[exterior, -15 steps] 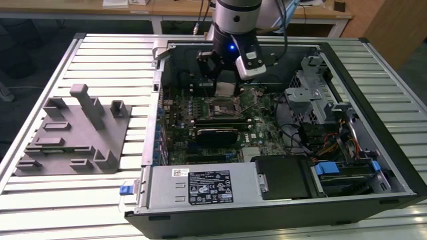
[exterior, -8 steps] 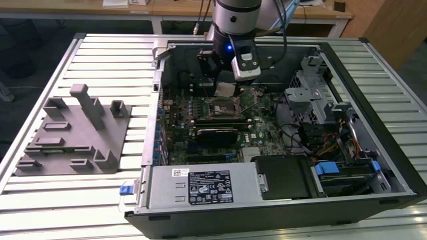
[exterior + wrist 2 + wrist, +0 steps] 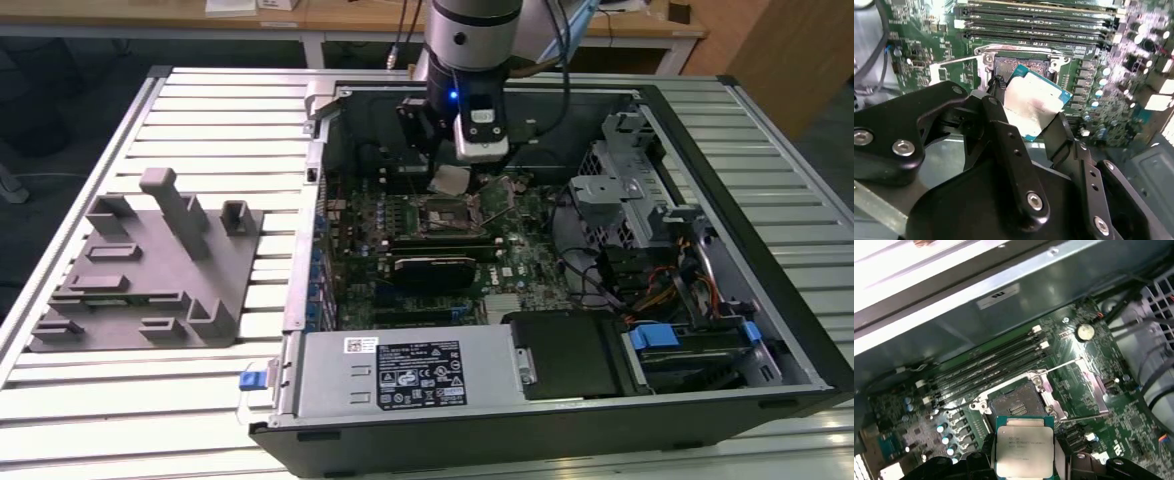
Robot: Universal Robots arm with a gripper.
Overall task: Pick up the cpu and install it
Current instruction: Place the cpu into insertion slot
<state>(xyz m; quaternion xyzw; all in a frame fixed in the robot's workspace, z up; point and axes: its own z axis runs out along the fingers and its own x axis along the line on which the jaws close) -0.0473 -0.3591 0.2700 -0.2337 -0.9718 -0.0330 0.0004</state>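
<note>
The gripper (image 3: 1028, 107) is closed on the cpu (image 3: 1036, 102): its two black fingers (image 3: 999, 107) press on two opposite edges of the chip, and the other two edges are free. In the exterior view the gripper (image 3: 454, 172) hangs in the upper middle of the frame, inside the open computer case (image 3: 314, 200), and the cpu (image 3: 450, 181) is in the air just over the board, near the socket (image 3: 438, 212) but not seated in it. The chip is square, so no long axis shows; its pale metal top faces up, and a thin teal rim runs around it. In the first wrist view the cpu (image 3: 1023, 445) sits with its edges turned somewhat from those of the socket (image 3: 1016, 402), whose dark contact field lies bare. The socket's metal cover plate (image 3: 1089, 385) is folded away to one side, and the memory slots (image 3: 989, 365) run along another side. In the second wrist view the chip looks turned, with one corner toward the socket (image 3: 1004, 67). The exterior view adds the wider room: the case walls are well apart from the gripper, a black finned module (image 3: 430, 270) lies just below the socket in the frame, and cables (image 3: 601, 250) crowd the exterior view's right. A grey plastic block (image 3: 147, 270) stands on the slatted table (image 3: 200, 110) at the exterior view's left, outside the case.
</note>
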